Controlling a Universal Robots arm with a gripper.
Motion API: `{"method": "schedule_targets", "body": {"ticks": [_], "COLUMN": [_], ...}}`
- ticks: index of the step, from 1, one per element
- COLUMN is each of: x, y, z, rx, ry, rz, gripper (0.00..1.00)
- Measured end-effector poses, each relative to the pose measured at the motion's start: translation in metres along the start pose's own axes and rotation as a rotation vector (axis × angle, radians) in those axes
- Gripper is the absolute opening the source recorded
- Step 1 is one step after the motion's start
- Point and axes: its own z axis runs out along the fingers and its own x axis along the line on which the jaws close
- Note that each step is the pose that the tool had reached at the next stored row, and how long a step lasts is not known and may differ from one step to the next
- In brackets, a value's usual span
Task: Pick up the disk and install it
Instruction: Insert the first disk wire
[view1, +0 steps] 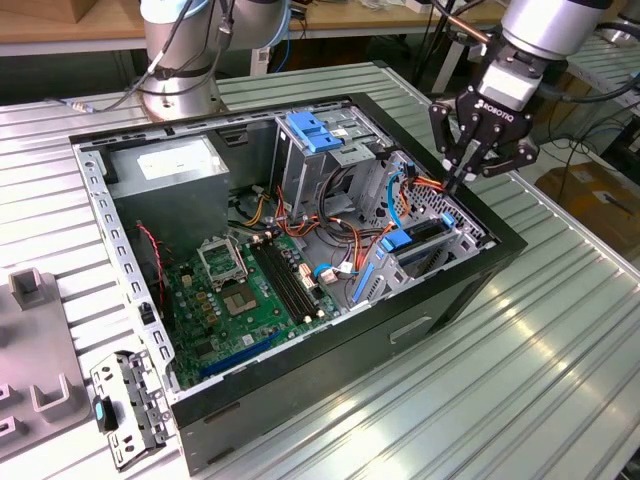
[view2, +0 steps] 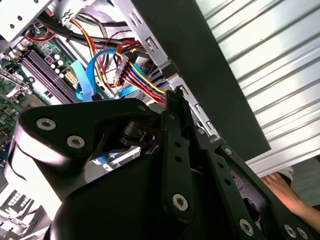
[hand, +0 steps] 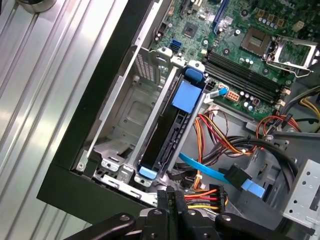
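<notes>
The disk (hand: 172, 131) stands on edge in a slot of the drive cage inside the open computer case (view1: 470, 290). It shows as a dark slab between blue carrier rails, with a blue tab at one end. In the exterior view the disk (view1: 418, 236) sits at the case's end on the exterior view's right. My gripper (view1: 456, 182) hangs just above that end of the cage, at the bundle of coloured power wires. It is shut with some of these wires between its fingers. In both wrist views the gripper (hand: 172, 196) (view2: 174, 96) points down at the cage's edge, close to the disk's end.
A grey power-supply box (view1: 165, 165), the green motherboard (view1: 240, 290) and a bare blue bracket (view1: 315, 130) fill the case. A blue flat cable (hand: 210, 172) and wires (view2: 132, 70) lie by the fingers. A person's hand (view2: 287, 195) rests outside the case. Grey fixtures (view1: 40, 350) lie at the exterior view's left.
</notes>
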Motion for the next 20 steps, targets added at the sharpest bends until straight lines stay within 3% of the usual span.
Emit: {"method": "schedule_targets", "body": {"ticks": [6,20], "x": [-0.0025,-0.0028], "y": [0.0059,0.0062], "z": [0.0002,0.0013], "rx": [-0.0003,-0.0023], "ry": [-0.0005,-0.0066], "rz": [0.021,0.205], "gripper": [0.16,0.16]}}
